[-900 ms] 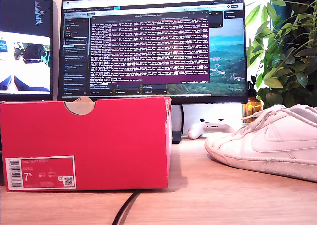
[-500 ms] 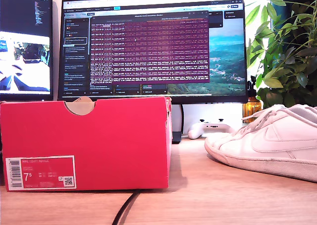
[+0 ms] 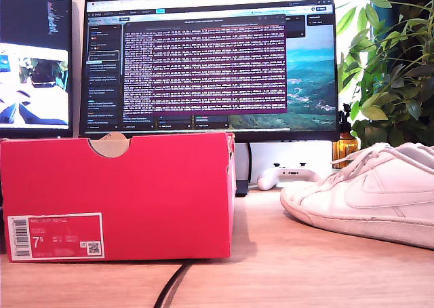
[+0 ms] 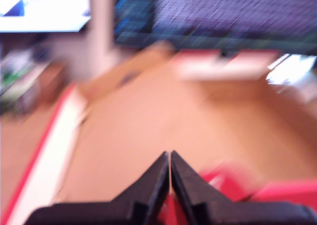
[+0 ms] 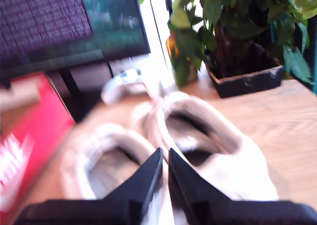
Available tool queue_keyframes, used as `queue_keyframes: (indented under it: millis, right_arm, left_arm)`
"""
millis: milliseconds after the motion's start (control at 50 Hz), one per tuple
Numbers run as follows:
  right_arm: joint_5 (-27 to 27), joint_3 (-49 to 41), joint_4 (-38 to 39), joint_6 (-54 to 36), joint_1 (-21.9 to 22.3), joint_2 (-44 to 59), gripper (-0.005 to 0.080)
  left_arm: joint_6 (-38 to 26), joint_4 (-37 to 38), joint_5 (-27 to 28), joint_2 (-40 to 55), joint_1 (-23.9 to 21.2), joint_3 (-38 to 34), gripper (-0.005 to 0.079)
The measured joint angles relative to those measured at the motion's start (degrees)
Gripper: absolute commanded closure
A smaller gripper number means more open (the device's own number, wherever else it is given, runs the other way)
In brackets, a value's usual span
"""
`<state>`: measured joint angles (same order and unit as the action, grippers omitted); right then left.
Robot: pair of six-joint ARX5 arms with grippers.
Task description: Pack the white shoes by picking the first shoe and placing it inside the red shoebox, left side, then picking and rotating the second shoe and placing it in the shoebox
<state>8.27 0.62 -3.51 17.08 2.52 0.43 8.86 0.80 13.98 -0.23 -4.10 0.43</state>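
The red shoebox stands at the exterior view's left, its label facing the camera. One white shoe lies at that view's right, toe toward the box. No arm shows in the exterior view. In the blurred second wrist view my second gripper is shut and empty above two white shoes lying side by side, with the red shoebox beside them. The first wrist view is also blurred. There my first gripper is shut and empty over a tan surface with the shoebox's red edge alongside.
A white game controller lies behind the shoe, under a wide monitor. A potted plant fills the exterior view's right rear, its dark pot near the shoes. A black cable runs across the wooden desk in front of the box.
Only the text on the monitor and the camera picture on the left screen have changed. The box and the shoe have stayed where they were in the exterior view.
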Motion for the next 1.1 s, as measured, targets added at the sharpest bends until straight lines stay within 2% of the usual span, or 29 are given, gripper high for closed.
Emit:
queue_keyframes:
  millis: [200, 340, 460, 520, 540, 580, 600, 800, 880, 920, 940, 1000, 1100]
  right_arm:
    - [4.9, 0.0, 8.6, 12.5, 0.0, 0.0, 0.0759]
    - [9.9, 0.0, 13.6, 19.2, 0.0, 0.0, 0.0754]
    - [14.1, 0.8, 16.4, 21.7, 0.0, 0.0, 0.0752]
    - [16.4, 2.0, 16.6, 21.9, 0.0, 0.0, 0.0752]
    - [17.1, 2.4, 16.6, 21.9, 0.0, 0.0, 0.0752]
    - [18.4, 3.3, 16.6, 21.9, 0.0, 0.0, 0.0752]
    - [19.0, 3.8, 16.6, 21.9, 0.0, 0.0, 0.0752]
    - [22.5, 7.6, 15.6, 21.9, 0.0, 0.9, 0.0753]
    - [22.9, 9.5, 14.1, 21.9, 0.0, 3.7, 0.0753]
    - [23.1, 10.4, 13.5, 21.9, 0.0, 5.6, 0.0753]
    - [23.1, 10.9, 13.1, 21.9, 0.0, 6.6, 0.0753]
    - [23.2, 12.4, 12.2, 21.9, 0.0, 9.8, 0.0753]
    - [24.0, 15.0, 11.6, 21.9, 0.0, 15.7, 0.0753]
  left_arm:
    - [3.2, -8.9, 6.0, 0.0, 0.0, 2.7, 0.0764]
    - [7.6, -11.9, 10.3, 0.0, 0.0, 5.5, 0.0764]
    - [10.3, -12.6, 14.3, 0.0, 0.0, 6.7, 0.0764]
    - [10.2, -10.2, 16.5, 0.0, 0.0, 7.5, 0.0764]
    - [6.5, -9.0, 17.2, 0.0, 0.0, 7.9, 0.0764]
    - [6.5, -6.1, 18.2, 0.0, 0.0, 8.9, 0.0764]
    - [0.3, -4.6, 18.5, 0.0, 0.0, 9.4, 0.0764]
    - [-17.8, 12.3, 18.7, 0.1, 0.0, 14.0, 0.0764]
    - [-27.2, 18.7, 18.4, 0.1, 0.0, 15.6, 0.0764]
    - [-29.6, 22.1, 17.7, 0.4, 0.0, 16.5, 0.0764]
    - [-33.9, 23.8, 17.3, 0.6, -0.1, 16.9, 0.0764]
    - [-39.3, 27.9, 15.5, 1.7, -0.5, 18.3, 0.0764]
    - [-46.1, 32.2, 11.8, 3.4, -2.1, 19.3, 0.0764]
